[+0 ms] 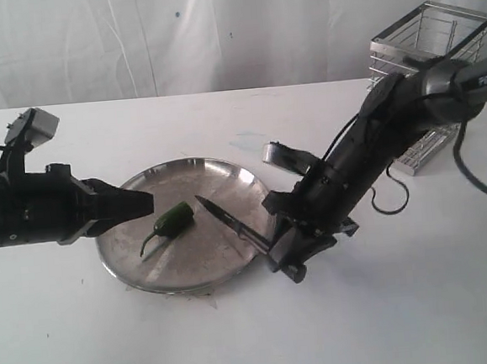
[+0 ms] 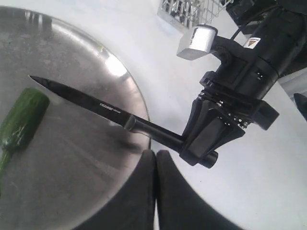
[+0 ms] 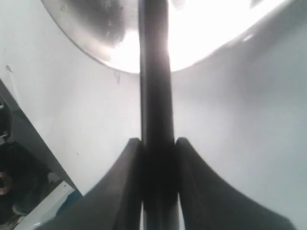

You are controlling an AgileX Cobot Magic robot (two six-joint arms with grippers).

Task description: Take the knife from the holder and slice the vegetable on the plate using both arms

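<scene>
Here, right gripper (image 1: pixel 284 248) clamped on the handle of the knife (image 1: pixel 230 219), fingers (image 3: pixel 120 191) pressed tight on both sides, arm stretched low from the holder (image 1: pixel 428 66) at the far right corner of the counter (image 1: pixel 255 333). Blade tilted over the plate (image 1: pixel 149 274), tip near the vegetable (image 1: pixel 172 220) lying on it. Left gripper (image 1: pixel 148 200) level above the plate's left rim, fingers (image 2: pixel 144 191) closed together on nothing.

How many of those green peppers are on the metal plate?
1. The single pepper lies on the left half of the plate, near the left gripper, with the knife tip close by. None seems hidden.
</scene>
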